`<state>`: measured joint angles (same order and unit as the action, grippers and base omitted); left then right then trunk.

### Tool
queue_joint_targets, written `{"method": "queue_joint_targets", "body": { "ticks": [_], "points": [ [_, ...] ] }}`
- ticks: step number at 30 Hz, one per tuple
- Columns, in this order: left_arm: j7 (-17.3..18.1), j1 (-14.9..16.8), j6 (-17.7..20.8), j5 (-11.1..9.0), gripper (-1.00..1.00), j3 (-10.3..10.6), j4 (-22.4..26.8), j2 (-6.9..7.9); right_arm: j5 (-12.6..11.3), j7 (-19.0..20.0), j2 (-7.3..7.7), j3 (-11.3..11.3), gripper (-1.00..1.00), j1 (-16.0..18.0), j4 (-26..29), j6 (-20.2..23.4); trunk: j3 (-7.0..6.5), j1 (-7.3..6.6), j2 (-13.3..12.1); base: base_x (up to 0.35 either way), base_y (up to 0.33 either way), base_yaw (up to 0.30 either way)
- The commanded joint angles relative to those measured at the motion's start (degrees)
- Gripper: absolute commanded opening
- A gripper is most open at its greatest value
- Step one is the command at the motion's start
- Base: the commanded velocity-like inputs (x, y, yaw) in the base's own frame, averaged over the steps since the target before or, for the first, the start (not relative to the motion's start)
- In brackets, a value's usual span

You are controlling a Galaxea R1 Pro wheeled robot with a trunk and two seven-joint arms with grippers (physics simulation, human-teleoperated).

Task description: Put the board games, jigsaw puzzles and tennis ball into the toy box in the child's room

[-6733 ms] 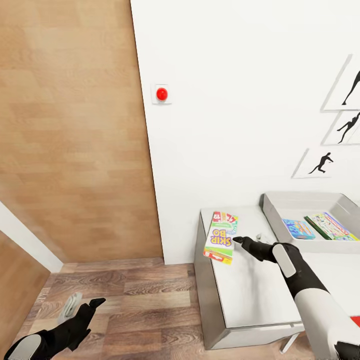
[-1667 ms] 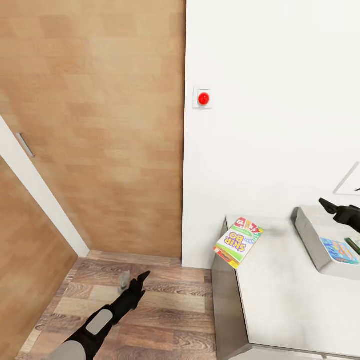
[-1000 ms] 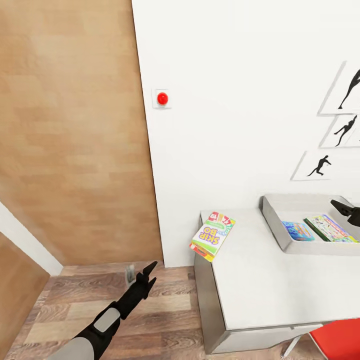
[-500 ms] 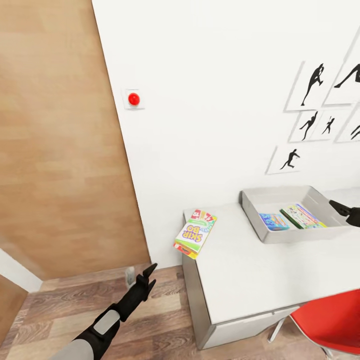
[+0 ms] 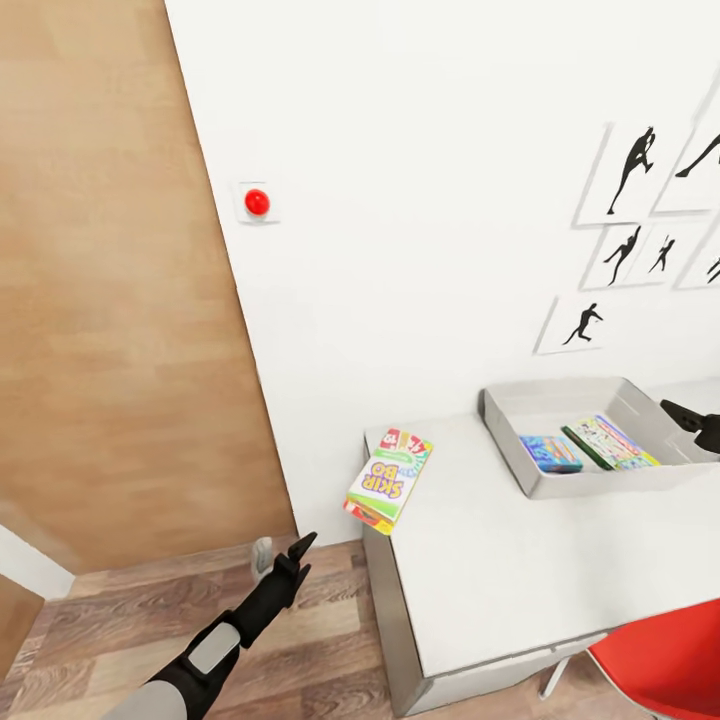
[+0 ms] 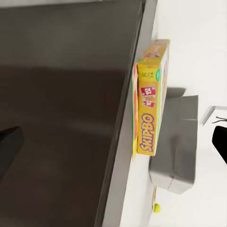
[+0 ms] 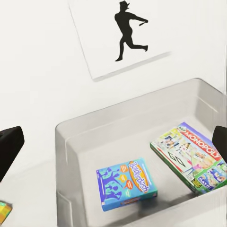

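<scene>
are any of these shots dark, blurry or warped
Left wrist view: the table side is dark and shadowed, the Skip-Bo box sharp. Right wrist view: evenly lit, print on the Monopoly box readable, fingertips dark blurs at the edges. Head view: bright, wall prints slanted by perspective.

Right gripper (image 5: 690,422) cut off at the head view's edge — jaw state unclear, red chair (image 5: 670,655) cropped at the corner, tennis ball (image 6: 156,207) a tiny speck seen only in the left wrist view, athlete prints (image 5: 640,160) partly clipped — rightmost ones.

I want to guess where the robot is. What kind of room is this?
Probably a child's room: a toy box with board games on a pale table, athlete silhouette prints on the white wall, and a red chair.
</scene>
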<state>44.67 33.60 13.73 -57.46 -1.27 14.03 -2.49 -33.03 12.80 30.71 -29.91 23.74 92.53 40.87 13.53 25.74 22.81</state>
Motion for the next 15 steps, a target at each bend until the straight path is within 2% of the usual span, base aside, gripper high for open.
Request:
{"method": "queue_joint_targets", "body": {
  "ticks": [1,8,15],
  "points": [
    [0.04,0.03,0.45,-0.30,1.00,-0.13,-0.04,0.00,0.07,0.28,0.03,-0.10,1.00,0.08,0.02,0.34,0.11,0.04,0.11,0.072,0.000,-0.118],
    [-1.01,-0.02,-0.08,-0.31,1.00,-0.19,-0.37,-0.01,0.07,0.29,0.10,-0.09,1.00,0.08,0.02,0.35,0.11,0.04,0.11,0.028,0.000,-0.216],
    [-1.14,-0.02,-0.46,-0.27,1.00,-0.21,-0.40,-0.05,0.07,0.29,0.02,-0.14,1.00,0.08,0.02,0.35,0.11,0.04,0.11,0.002,0.000,-0.068]
  ]
}}
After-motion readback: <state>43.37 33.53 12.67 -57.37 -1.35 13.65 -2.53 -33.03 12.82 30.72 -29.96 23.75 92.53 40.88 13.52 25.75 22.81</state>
